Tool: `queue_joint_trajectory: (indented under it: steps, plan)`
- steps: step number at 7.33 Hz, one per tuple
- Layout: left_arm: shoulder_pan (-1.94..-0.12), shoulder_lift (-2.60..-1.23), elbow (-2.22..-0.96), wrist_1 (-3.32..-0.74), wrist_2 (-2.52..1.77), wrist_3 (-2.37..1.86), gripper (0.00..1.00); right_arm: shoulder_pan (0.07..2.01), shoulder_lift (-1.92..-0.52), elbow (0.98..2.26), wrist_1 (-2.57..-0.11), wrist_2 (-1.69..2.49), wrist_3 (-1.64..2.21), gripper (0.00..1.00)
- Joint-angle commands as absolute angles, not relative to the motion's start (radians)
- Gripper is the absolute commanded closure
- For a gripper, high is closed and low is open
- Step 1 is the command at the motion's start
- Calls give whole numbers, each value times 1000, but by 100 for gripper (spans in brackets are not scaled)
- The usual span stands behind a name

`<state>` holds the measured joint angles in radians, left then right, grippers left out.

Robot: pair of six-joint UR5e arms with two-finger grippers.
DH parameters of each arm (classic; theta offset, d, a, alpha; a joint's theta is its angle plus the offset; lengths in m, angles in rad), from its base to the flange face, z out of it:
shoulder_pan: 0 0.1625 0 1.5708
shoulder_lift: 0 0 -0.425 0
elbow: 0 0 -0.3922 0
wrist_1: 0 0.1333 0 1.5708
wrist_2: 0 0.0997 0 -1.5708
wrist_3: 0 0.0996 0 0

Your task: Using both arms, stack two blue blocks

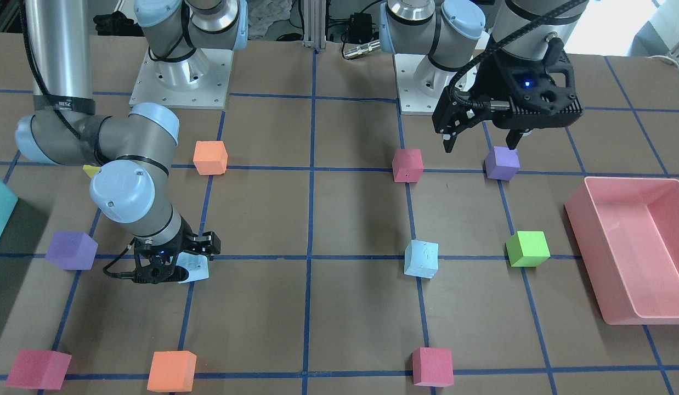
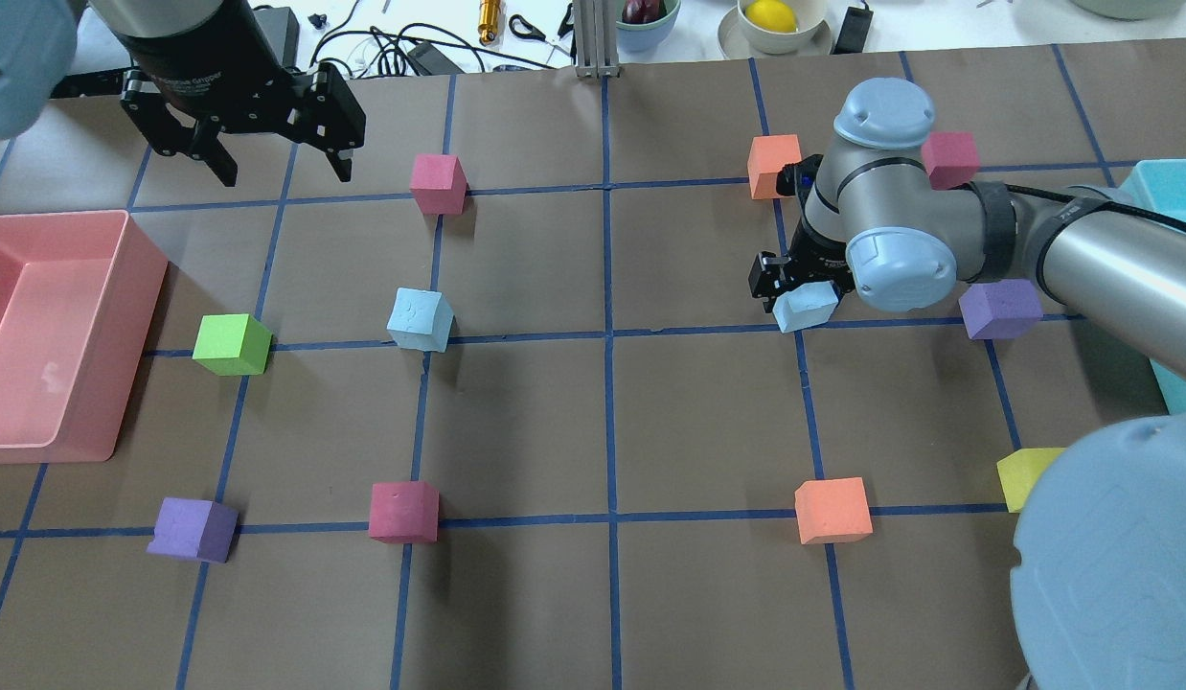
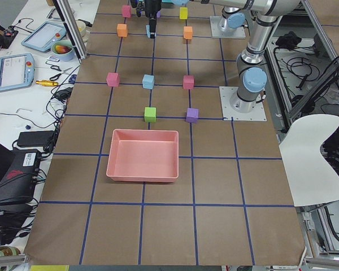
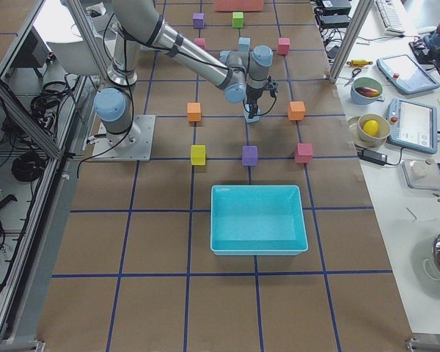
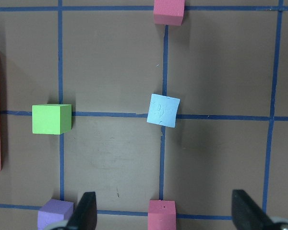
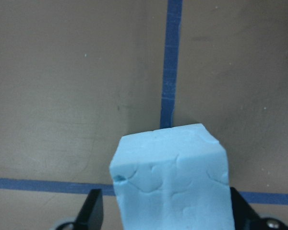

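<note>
Between pink bin and teal bin, right gripper open around a blue block, left gripper wide.

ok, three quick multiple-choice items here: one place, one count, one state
1. The right gripper has its fingers: A either side of a blue block, B above it, well clear, C out of view.
2. Count of purple cubes: A one, B two, C four.
3. The left gripper is: A shut on a cube, B open and empty, C out of view.

1 A: right wrist view shows the block between them.
2 B: overhead shows one per side.
3 B: fingers wide apart, nothing between.
</note>
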<state>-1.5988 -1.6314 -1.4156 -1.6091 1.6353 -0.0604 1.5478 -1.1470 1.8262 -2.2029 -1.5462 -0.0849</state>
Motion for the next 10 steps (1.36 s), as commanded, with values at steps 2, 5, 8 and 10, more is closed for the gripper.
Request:
queue_joint_trajectory:
  steps: [2,5,8,10]
  plan:
    - [-1601,-1634,-1414,-1609,1635,-60,0,1554,-1156,1786,-2200,-1542,-74,100]
    - [-1600,-1632,-1414,-1609,1635,-60,0,1630,-1087,1417,-1919,-1484,107,100]
    - [-1594,-1621,-1420,-1620,1640,-51,0,1754,-912,1212,-1908,-1485,238,100]
    - [-1598,-1606,-1424,-1621,1637,-51,0,1793,-853,1177,-1925,-1474,281,100]
